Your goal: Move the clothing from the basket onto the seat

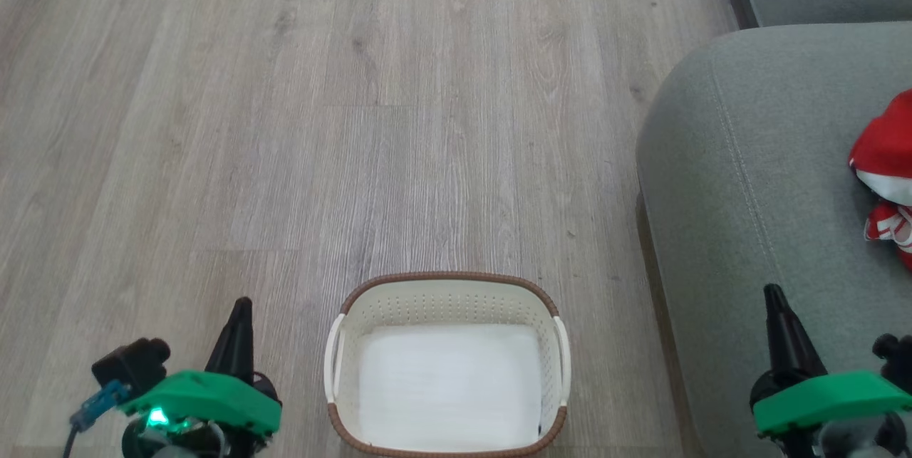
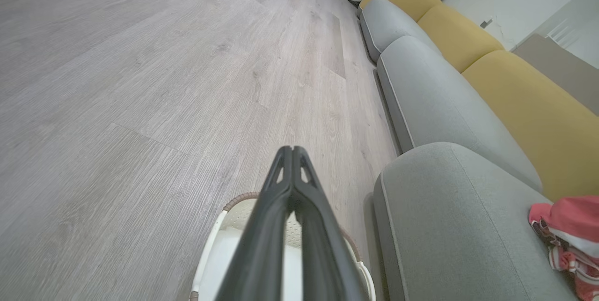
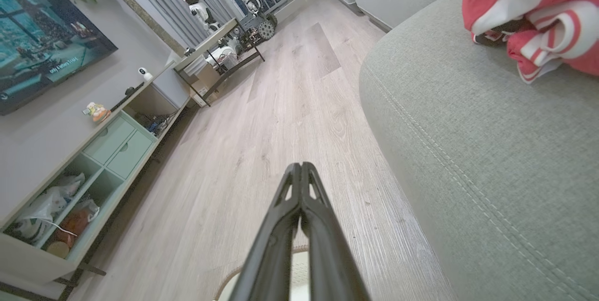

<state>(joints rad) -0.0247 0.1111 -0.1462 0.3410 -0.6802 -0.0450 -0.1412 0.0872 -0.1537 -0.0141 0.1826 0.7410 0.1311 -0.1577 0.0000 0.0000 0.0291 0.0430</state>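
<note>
The cream basket (image 1: 447, 293) with its brown rim stands on the floor at the bottom middle, holding just the flat white sheet (image 1: 449, 383). Red clothing with white bands (image 1: 887, 159) lies bunched on the grey-green seat (image 1: 755, 180) at the right edge; it also appears in the left wrist view as clothing (image 2: 566, 231) and in the right wrist view as clothing (image 3: 533, 6). My left gripper (image 1: 241, 305) hovers left of the basket, shut and holding nothing. My right gripper (image 1: 773, 294) is over the seat's front part, shut and holding nothing, well short of the clothing.
Grey wood floor (image 1: 356, 123) stretches ahead and to the left. More sofa cushions (image 2: 421, 81) with yellow backs (image 2: 529, 113) run along the right. A TV cabinet with shelves (image 3: 93, 160) lines the left wall.
</note>
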